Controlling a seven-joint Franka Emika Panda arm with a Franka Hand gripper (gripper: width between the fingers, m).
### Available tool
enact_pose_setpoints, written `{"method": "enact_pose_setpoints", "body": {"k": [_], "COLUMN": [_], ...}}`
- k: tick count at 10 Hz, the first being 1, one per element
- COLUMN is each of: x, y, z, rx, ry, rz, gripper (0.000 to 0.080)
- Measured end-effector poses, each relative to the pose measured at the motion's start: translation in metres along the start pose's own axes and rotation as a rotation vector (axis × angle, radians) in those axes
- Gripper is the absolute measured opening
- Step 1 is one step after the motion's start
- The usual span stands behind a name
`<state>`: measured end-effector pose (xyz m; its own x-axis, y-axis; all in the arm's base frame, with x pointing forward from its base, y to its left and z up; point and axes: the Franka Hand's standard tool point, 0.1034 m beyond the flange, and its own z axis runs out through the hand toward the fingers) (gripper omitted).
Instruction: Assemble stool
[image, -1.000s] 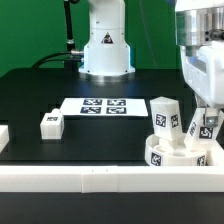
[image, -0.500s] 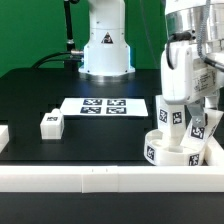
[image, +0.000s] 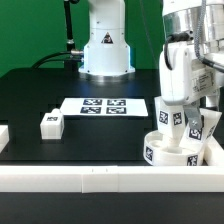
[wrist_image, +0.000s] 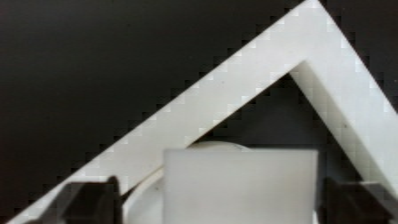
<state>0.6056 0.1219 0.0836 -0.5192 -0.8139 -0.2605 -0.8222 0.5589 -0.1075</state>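
The round white seat (image: 170, 152) lies in the corner of the white rail at the exterior view's right. Two tagged legs stand on it: one upright on the left (image: 163, 113), one leaning on the right (image: 207, 126). My gripper (image: 203, 116) hangs over the right one. In the wrist view that white leg (wrist_image: 240, 185) sits between my dark fingers (wrist_image: 89, 200), with a gap showing on one side. The jaws are open and not pressing it. A third leg (image: 52, 123) lies loose on the black table at the exterior view's left.
The marker board (image: 105, 105) lies flat mid-table, in front of the arm's white base (image: 105, 50). A long white border rail (image: 100, 180) runs along the front edge and turns a corner round the seat (wrist_image: 267, 80).
Over the last second the hand has turned and kept its height over the seat. Its fingers now stand apart round the right leg. Seat and legs have turned a little; the loose leg has stayed put.
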Motion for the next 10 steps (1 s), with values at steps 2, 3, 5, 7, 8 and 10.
{"method": "enact_pose_setpoints", "body": {"k": [2, 3, 5, 7, 8, 10], "x": [0.017, 0.029, 0.037, 0.037, 0.037, 0.039], "y": [-0.010, -0.012, -0.011, -0.011, -0.010, -0.011], "z": [-0.031, -0.044, -0.045, -0.044, -0.043, -0.043], "rx": [0.033, 0.042, 0.045, 0.044, 0.043, 0.042], "ry": [-0.020, -0.022, -0.013, -0.012, -0.011, -0.009], "rz": [-0.033, -0.045, -0.058, -0.061, -0.061, -0.070], "gripper": [0.0641, 0.0647, 0.0648, 0.0648, 0.0648, 0.0648]}}
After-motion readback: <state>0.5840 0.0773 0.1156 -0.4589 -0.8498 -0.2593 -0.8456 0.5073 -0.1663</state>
